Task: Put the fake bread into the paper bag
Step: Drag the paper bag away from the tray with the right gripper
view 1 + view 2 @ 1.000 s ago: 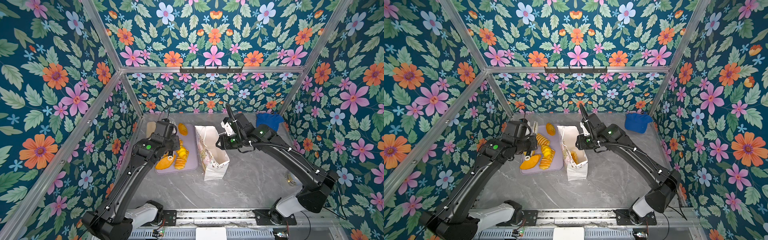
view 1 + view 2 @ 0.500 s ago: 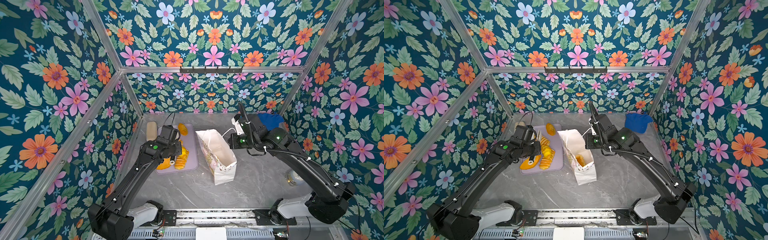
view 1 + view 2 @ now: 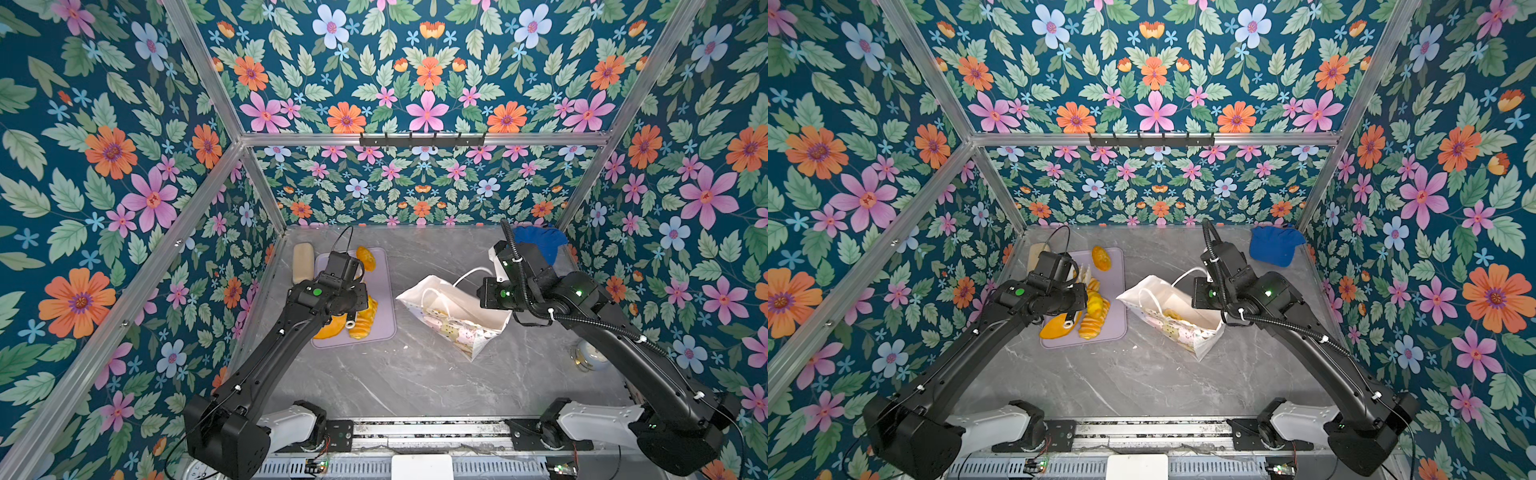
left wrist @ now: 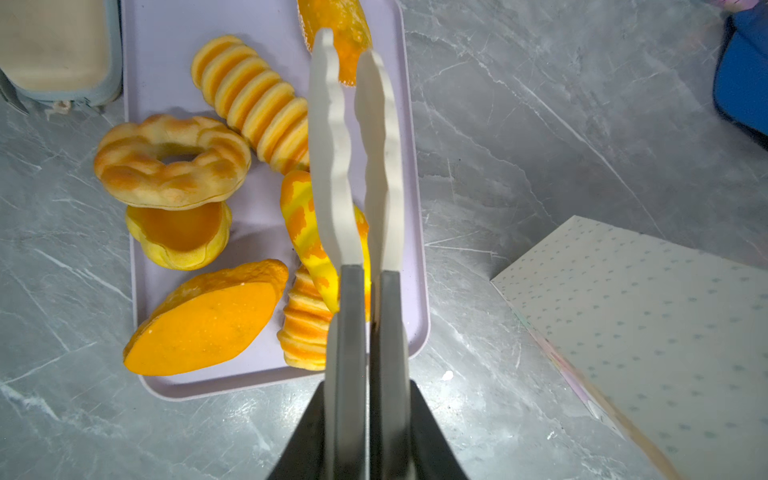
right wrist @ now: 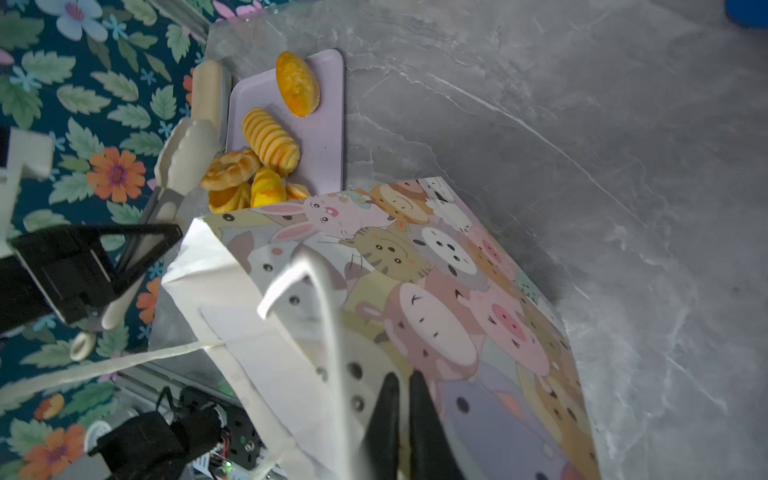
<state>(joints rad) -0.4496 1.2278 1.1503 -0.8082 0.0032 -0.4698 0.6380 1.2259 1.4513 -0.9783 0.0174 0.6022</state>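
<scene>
Golden-yellow fake bread (image 4: 249,99) is seen lying on a lilac tray (image 4: 166,62) on the grey marble table (image 3: 415,382). The left gripper (image 4: 347,50) is held over the bread, its white fingers a narrow slit apart with nothing caught between them. The paper bag (image 3: 469,328) is tilted over just right of the tray in both top views. The right gripper (image 5: 403,378) is set at the bag's rim; whether paper is pinched cannot be told.

Bare tabletop (image 3: 415,382) separates the crowded tray (image 3: 384,282) from the tilted paper bag (image 3: 478,336).
</scene>
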